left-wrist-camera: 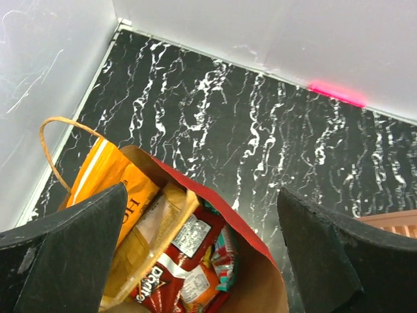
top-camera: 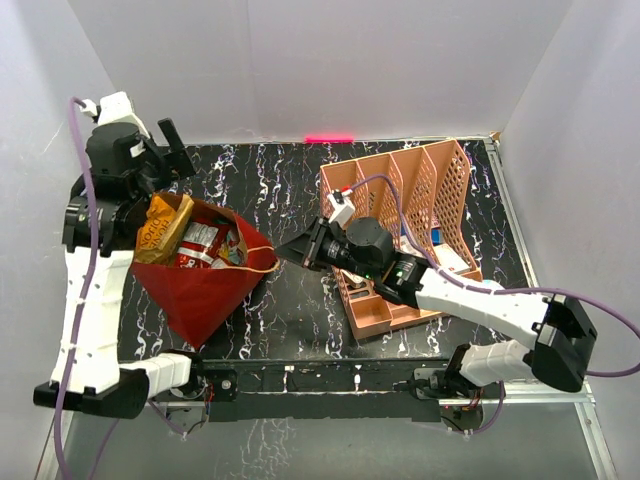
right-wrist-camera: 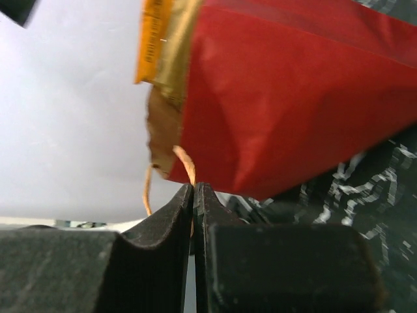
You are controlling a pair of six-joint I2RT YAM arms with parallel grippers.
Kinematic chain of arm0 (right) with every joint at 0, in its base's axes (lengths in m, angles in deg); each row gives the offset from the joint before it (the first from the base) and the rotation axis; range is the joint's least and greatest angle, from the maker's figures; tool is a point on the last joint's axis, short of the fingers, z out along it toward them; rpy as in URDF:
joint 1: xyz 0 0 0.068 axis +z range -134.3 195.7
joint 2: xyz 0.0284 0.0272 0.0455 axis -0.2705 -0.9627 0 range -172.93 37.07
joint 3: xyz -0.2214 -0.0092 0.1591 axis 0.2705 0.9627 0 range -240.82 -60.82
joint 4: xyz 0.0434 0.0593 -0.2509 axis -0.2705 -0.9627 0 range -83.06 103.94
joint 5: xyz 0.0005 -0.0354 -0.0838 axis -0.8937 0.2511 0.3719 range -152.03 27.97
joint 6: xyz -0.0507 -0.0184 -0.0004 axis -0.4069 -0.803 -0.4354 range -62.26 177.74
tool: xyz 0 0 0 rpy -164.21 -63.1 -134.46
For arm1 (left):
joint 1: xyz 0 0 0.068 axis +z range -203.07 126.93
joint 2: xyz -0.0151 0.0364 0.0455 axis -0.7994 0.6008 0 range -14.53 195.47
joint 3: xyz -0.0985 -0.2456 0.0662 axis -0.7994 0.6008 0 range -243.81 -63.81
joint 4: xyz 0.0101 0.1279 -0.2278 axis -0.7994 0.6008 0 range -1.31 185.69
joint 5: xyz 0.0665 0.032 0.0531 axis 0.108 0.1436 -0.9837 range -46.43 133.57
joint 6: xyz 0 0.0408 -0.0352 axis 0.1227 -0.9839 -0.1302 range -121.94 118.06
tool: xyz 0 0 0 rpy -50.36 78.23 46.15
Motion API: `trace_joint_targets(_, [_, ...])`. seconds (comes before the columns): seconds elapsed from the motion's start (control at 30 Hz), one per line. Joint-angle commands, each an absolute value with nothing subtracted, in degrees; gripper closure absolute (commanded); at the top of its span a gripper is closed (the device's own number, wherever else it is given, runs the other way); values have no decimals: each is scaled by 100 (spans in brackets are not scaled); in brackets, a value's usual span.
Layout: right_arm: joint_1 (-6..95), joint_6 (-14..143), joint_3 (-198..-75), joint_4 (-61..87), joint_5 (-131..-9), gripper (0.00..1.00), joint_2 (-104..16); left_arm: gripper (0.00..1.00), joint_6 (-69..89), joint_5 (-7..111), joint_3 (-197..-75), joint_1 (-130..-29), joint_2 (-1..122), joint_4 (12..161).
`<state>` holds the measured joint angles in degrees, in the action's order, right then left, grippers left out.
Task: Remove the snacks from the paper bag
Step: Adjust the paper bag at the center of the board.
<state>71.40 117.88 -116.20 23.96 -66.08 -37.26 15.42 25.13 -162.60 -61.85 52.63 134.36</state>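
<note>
The red paper bag (top-camera: 200,290) leans open on the black marbled table, its brown inside (left-wrist-camera: 260,287) showing. Inside lie the snacks: an orange packet (top-camera: 160,228) (left-wrist-camera: 104,179) poking out at the left rim, a gold-brown one (left-wrist-camera: 153,225) and a red Doritos packet (top-camera: 205,245) (left-wrist-camera: 172,267) with teal beside it. My left gripper (top-camera: 172,152) (left-wrist-camera: 202,192) hangs open above the bag's mouth, nothing between its fingers (left-wrist-camera: 65,254). My right gripper (top-camera: 295,250) (right-wrist-camera: 194,190) is shut on the bag's thin cord handle (right-wrist-camera: 184,163), to the right of the bag (right-wrist-camera: 293,98).
A pink mesh desk organiser (top-camera: 440,185) stands at the right, under and behind my right arm. White walls close in the table on three sides. A second cord handle (left-wrist-camera: 49,143) loops up near the left wall.
</note>
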Motion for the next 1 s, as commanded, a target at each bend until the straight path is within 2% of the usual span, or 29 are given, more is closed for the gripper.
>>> trace_joint_targets(0.0, [7071,11542,-11323,2107,-6108,93,-3266,2,1371,1909,-16428,-6176,5271,13477])
trace_joint_targets(0.17, [7036,11476,-11269,1859,-5859,93,-3107,2,1302,878,-16338,-5756,5405,13726])
trace_joint_targets(0.37, [7029,11429,-11199,1783,-5820,93,-2969,3,1536,996,-15650,-4898,5289,13507])
trace_joint_targets(0.4, [7028,11410,-11195,1781,-5815,93,-2940,6,1552,977,-15493,-4793,5293,13476])
trace_joint_targets(0.5, [7023,11369,-11202,1773,-5811,93,-2880,25,1642,997,-15126,-4357,5324,13319])
trace_joint_targets(0.63, [7011,11226,-11317,1769,-5932,93,-2887,52,1861,1823,-14833,-3827,5234,13116])
trace_joint_targets(0.67, [7011,11197,-11336,1764,-5961,93,-2885,55,1884,2022,-14706,-3718,5180,13046])
trace_joint_targets(0.83, [6977,11062,-11409,1780,-6088,93,-2888,61,1851,3356,-14250,-3454,5222,12698])
trace_joint_targets(0.9, [6959,11056,-11394,1793,-6150,93,-2878,57,1852,3841,-14077,-3323,5262,12487])
trace_joint_targets(0.97, [6949,11044,-11358,1815,-6189,93,-2852,48,1887,4179,-13936,-3204,5337,12288])
